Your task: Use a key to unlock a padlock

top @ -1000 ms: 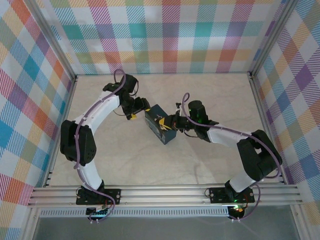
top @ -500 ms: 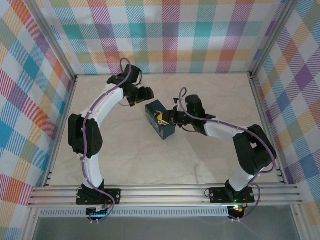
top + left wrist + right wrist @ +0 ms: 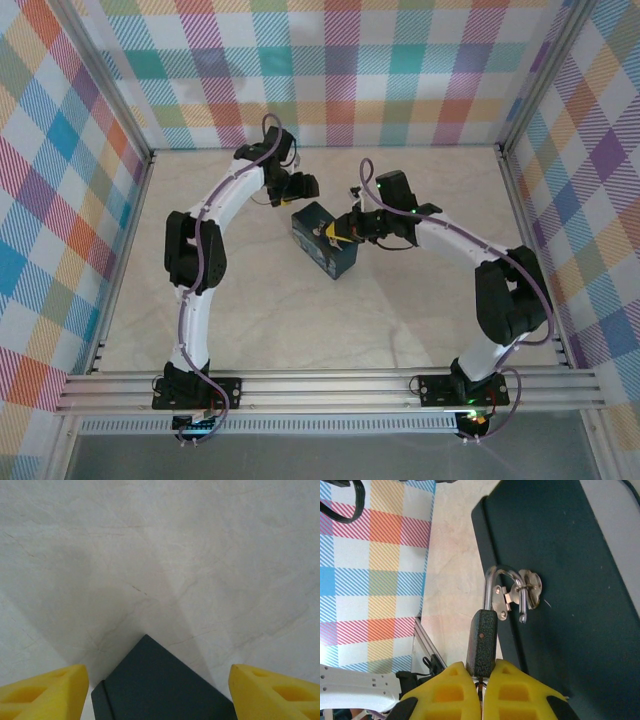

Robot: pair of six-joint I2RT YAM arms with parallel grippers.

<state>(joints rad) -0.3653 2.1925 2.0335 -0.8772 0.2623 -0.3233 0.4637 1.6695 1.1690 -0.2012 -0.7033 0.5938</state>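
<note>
Gripping key in padlock, right hand clamped; left hand spread, empty. Risk: shackle may snag hasp, dragging tin askew.

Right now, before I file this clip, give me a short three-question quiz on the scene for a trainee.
1. True or false: the left gripper is clamped on the tin.
2. What does the right gripper hold? A) a key B) the padlock C) a cable
3. Fill in: the padlock's shackle hangs from the tin's ____.

Key: 1 false, its jaws stand open on either side of the tin's corner; 2 A; 3 clasp.
</note>
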